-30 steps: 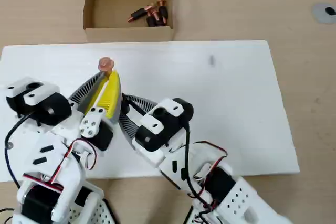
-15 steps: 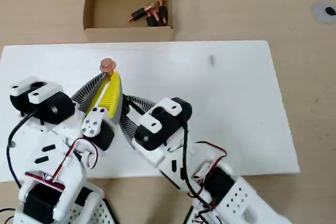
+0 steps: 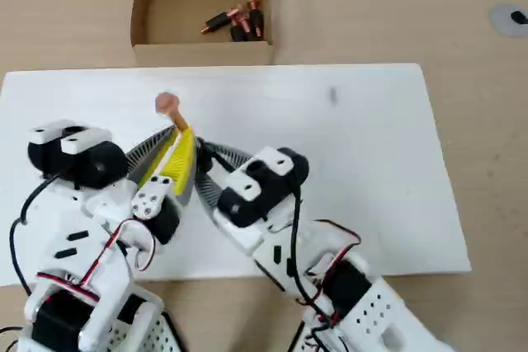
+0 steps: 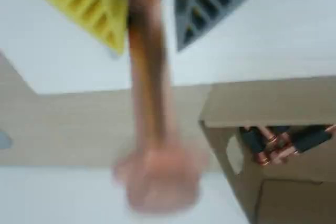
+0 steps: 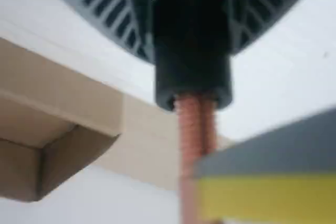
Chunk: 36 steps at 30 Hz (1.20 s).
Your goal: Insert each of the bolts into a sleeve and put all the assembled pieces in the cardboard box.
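A copper bolt (image 3: 167, 105) is held by its shaft in my left gripper (image 3: 178, 131), whose yellow and grey fingers are shut on it, head pointing toward the cardboard box (image 3: 142, 16). In the left wrist view the bolt (image 4: 149, 103) runs out from between the fingers. My right gripper (image 5: 191, 45) is shut on a black sleeve (image 5: 192, 61). The bolt's threaded end (image 5: 194, 124) enters the sleeve's mouth, beside the yellow finger (image 5: 262, 198). Both grippers meet over the white board (image 3: 355, 179), left of its middle. Several assembled pieces (image 3: 238, 21) lie in the box.
The box stands just past the board's far edge, open at the top. The wooden table (image 3: 487, 121) surrounds the board. A small grey disc (image 3: 509, 18) sits at the far right. The board's right half is bare.
The left arm has shifted right and the bolt now tilts more. The right wrist has edged slightly right and away. Both grippers keep their hold.
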Tool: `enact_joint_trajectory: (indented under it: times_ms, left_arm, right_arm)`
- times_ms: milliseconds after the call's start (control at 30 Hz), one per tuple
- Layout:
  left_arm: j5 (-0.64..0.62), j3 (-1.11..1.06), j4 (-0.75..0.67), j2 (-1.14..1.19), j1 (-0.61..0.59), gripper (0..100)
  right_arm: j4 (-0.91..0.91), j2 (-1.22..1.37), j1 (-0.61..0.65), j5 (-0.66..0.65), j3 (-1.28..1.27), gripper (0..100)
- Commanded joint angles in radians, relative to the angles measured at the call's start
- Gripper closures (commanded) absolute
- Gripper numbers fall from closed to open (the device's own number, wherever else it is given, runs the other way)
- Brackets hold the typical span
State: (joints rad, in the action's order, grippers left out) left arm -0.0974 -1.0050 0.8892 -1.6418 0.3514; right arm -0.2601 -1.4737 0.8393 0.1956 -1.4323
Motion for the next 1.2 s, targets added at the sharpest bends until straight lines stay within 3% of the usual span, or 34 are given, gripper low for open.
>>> enact_joint_trajectory:
  times_ms: [0, 133, 667, 800, 1000, 1167]
  left_arm:
    - [0.005, 0.081, 0.048, 0.007, 0.008, 92]
    - [0.005, 0.124, 0.120, 0.007, 0.008, 88]
    - [0.003, 0.353, 0.299, 0.010, 0.006, 87]
    - [0.000, 0.299, 0.259, 0.010, 0.006, 87]
    - [0.002, 0.098, 0.034, 0.010, -0.002, 88]
    - [0.003, 0.057, -0.008, 0.010, -0.002, 88]
  right_arm:
    - [0.031, -0.022, -0.030, 0.000, 0.025, 98.8]
    - [0.031, -0.024, -0.030, 0.000, 0.027, 98.8]
    - [0.031, -0.025, -0.070, 0.005, 0.079, 98.8]
    - [0.031, -0.025, -0.065, 0.005, 0.091, 98.8]
    - [0.031, -0.025, -0.065, 0.005, 0.093, 98.8]
    - [0.031, -0.025, -0.067, 0.005, 0.093, 98.8]
